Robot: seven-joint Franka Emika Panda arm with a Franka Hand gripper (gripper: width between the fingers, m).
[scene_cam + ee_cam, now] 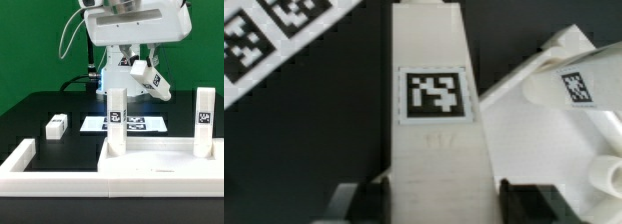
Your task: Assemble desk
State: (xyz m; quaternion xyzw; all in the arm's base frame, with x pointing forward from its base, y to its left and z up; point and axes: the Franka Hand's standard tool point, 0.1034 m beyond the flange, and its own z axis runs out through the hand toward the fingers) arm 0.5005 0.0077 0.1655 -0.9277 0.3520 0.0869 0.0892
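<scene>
The desk top, a wide white rimmed tray, lies at the front. Two white leg blocks stand upright on it, one at its left corner and one at the exterior view's right. My gripper hangs above and behind the top, shut on a third leg block that is tilted. In the wrist view this held leg runs long and white between my fingers, its tag facing the camera. Part of the desk shows beside it. Another leg block lies loose on the table.
The marker board lies flat on the black table behind the desk top, and also shows in the wrist view. A long white bar with raised ends runs along the front, at the exterior view's left.
</scene>
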